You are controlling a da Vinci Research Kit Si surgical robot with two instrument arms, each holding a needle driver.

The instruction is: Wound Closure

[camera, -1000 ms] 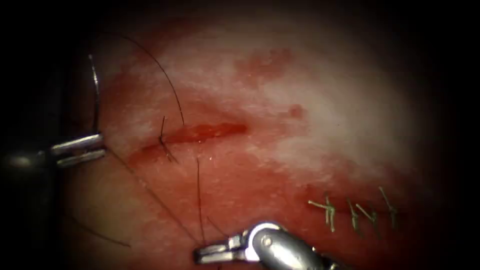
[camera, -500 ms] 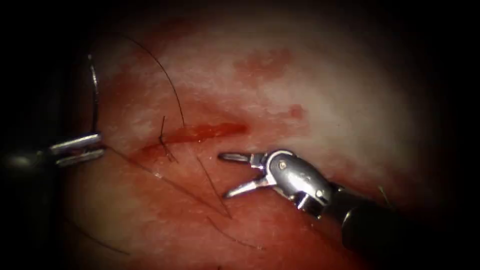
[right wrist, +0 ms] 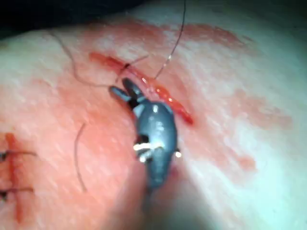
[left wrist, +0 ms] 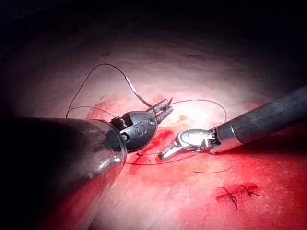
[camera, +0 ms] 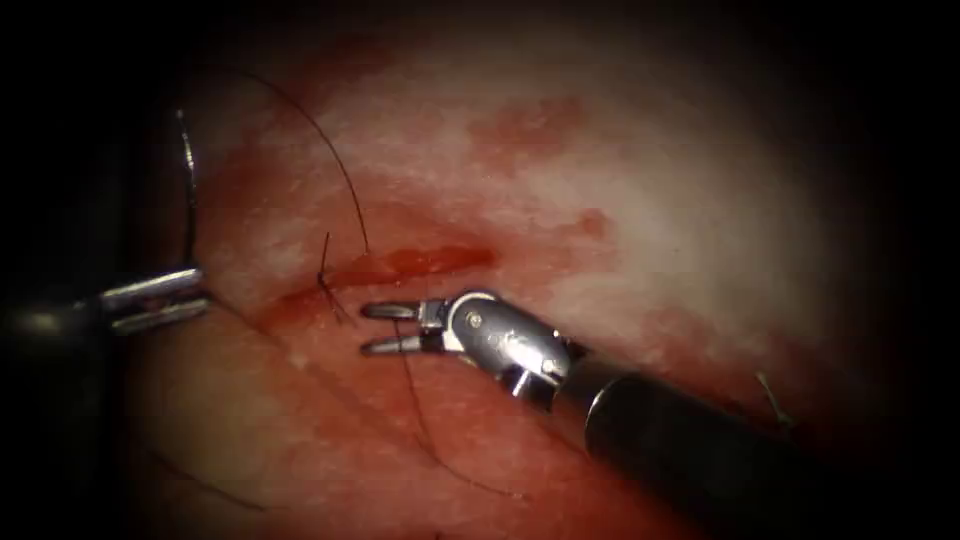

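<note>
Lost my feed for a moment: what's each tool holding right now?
Left tool: shut on the needle near one end, out of the tissue, left of the cut.
Right tool: open, holding nothing.

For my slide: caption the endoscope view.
Left end effector holds the needle; right end effector, open, empty, by the cut.

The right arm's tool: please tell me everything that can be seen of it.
The right arm's tool is shiny metal on a dark shaft entering from the right. Its two slim fingers are slightly apart, holding nothing, pointing left just below the cut in the tissue. Dark thread passes beside its lower finger.
</note>
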